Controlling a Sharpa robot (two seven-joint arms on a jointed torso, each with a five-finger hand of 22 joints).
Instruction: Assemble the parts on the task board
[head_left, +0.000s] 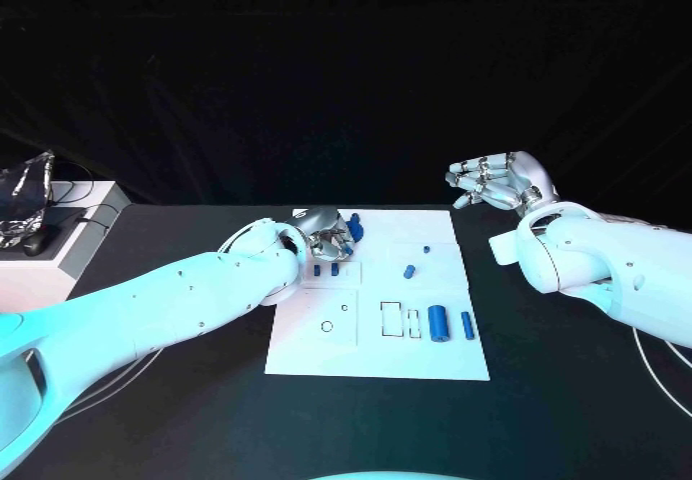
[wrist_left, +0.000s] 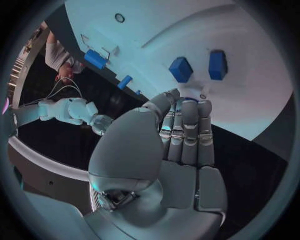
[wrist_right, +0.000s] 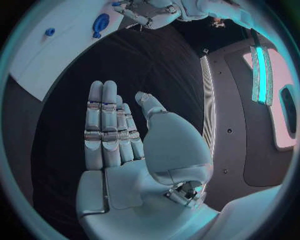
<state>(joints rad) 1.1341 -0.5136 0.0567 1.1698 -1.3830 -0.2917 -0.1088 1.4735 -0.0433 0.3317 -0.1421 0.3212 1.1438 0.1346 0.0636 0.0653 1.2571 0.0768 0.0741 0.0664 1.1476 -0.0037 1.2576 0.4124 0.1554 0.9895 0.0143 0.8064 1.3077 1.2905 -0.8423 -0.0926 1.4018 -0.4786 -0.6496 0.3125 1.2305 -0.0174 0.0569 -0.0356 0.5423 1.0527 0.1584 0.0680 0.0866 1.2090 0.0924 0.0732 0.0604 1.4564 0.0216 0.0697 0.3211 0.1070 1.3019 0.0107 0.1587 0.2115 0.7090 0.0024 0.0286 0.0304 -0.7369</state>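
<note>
1. Task board (head_left: 310, 360): white, centre of black desk (head_left: 577, 400), nearest edge bare.
2. Parts (head_left: 437, 323): blue, lying on board.
3. Left hand (head_left: 329, 233): at board's far edge; grasp indeterminable.
4. Right hand (head_left: 498, 180): raised beyond desk, fingers apart, empty.

Black table (head_left: 173, 400), white box (head_left: 65, 255) at its edge, dark object (head_left: 26, 205) on top

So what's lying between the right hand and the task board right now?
Nothing. In the head view the right hand hangs past the task board's far right corner, holding nothing, and the stretch between is bare black table.
</note>
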